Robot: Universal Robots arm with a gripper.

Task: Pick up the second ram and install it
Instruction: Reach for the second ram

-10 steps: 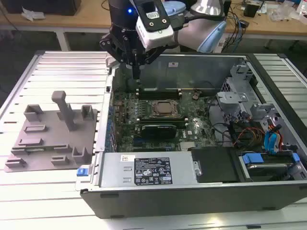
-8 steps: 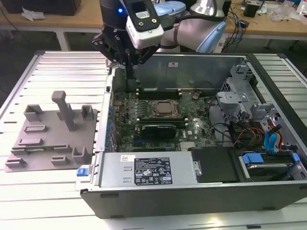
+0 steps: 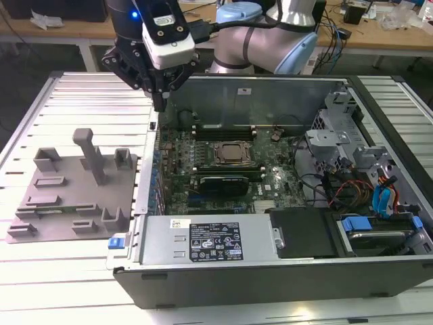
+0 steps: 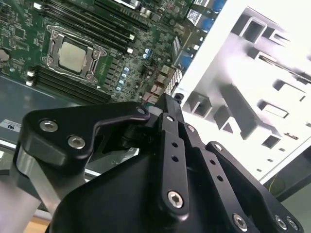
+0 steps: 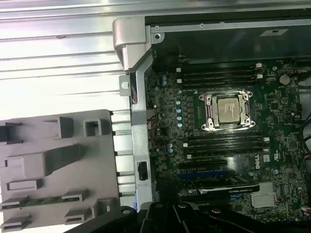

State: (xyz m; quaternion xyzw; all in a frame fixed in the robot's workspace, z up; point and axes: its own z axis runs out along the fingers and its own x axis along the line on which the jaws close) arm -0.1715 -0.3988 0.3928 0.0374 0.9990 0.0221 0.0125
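**Operator:** What does the exterior view give me?

**Spotter:** Your gripper [image 3: 161, 100] hangs above the case wall [image 3: 152, 176] of the open computer, jaws clenched on nothing. The grey holder tray [image 3: 67, 193] sits on the bench [image 3: 81, 101] towards the exterior view's left, apart from the jaws. I judge that a straight drop from there would strike the wall's edge.

**Operator:** And the second wrist view?

**Spotter:** Here the gripper [image 4: 170, 101] has its jaws pressed together, poised between the CPU socket [image 4: 73, 56] and the holder tray [image 4: 233, 109]. Shut like that, they'd butt onto a strip rather than straddle it.

**Operator:** First wrist view?

**Spotter:** There's your second ram [image 5: 43, 199], a thin green strip lying low in the holder tray [image 5: 99, 165], between small clips near its edge. Upright posts stand close by, so you could knock one coming in or shove the whole tray across the bench. The strip offers little to pinch, and a skewed grip may bend it or let it slide. At the memory slots [image 5: 226, 141] beside the socket, a tilted module would jam rather than seat.
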